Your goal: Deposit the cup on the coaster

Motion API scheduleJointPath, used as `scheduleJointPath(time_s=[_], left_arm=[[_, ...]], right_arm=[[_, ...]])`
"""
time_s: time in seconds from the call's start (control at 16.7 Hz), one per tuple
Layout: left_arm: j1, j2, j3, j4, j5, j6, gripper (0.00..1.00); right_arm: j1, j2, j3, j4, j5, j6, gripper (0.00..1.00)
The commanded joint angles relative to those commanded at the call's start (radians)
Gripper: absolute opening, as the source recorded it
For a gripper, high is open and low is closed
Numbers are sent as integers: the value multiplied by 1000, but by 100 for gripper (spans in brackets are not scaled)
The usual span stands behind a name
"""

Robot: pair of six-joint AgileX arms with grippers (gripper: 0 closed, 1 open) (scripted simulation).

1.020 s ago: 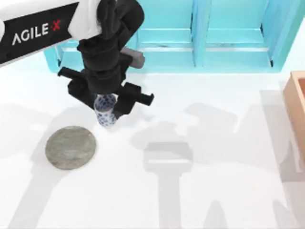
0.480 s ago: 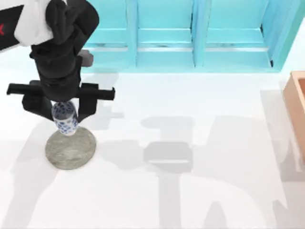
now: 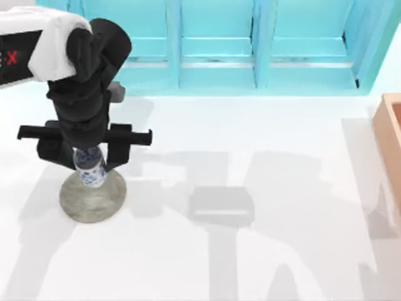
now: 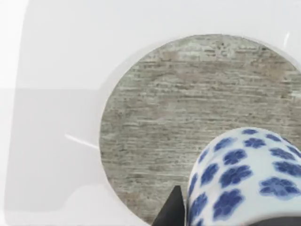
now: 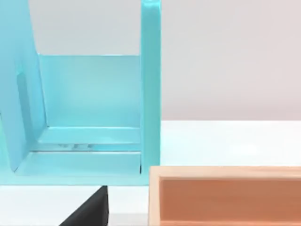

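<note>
Risk: letting go while cup (image 3: 90, 172) sits toward coaster's far rim, so could tip or slide off the edge
Cause: cup off-centre on coaster (image 3: 88, 199); contact not confirmed, may hang just above
Left gripper (image 3: 84, 164): clamped on cup, over coaster at table's left
Count near: one coaster, one cup
Count far: one orange box (image 5: 225, 195), one blue rack (image 3: 263, 44)

Left arm (image 3: 37, 44): white shell, black wrist, black hand (image 3: 88, 166); red mark, probably logo.
</note>
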Motion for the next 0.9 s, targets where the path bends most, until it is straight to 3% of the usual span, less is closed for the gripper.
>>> scheduleJointPath(time_s=[0.18, 0.48, 0.9], left_arm=[[6, 28, -61, 88, 0, 8, 0], [9, 33, -71, 100, 0, 7, 0], [9, 33, -71, 100, 0, 7, 53]], right_arm=[[0, 0, 0, 0, 0, 0, 100], [0, 0, 0, 0, 0, 0, 100], [0, 0, 0, 0, 0, 0, 100]])
